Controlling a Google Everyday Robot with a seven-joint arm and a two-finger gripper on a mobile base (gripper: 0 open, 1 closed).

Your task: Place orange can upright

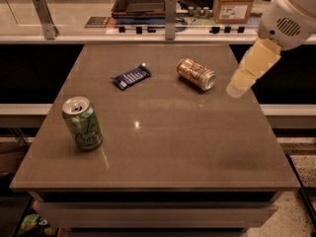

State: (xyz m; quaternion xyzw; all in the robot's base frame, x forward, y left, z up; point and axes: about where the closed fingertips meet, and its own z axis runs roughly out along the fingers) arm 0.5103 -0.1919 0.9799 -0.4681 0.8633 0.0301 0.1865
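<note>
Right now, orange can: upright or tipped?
Tipped: the small orange-and-tan aluminium can lies on its side on the brown table, silver end showing. The hand hangs right of it, apart.

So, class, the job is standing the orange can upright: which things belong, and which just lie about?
Job: orange can, lying on its side; gripper, hovering right of it.
Lying about: green can, upright; blue wrapped bar.

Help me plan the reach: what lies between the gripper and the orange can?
Nothing: in the camera view, only bare table separates the gripper, by the table's right edge, from the orange can lying on its side.
</note>
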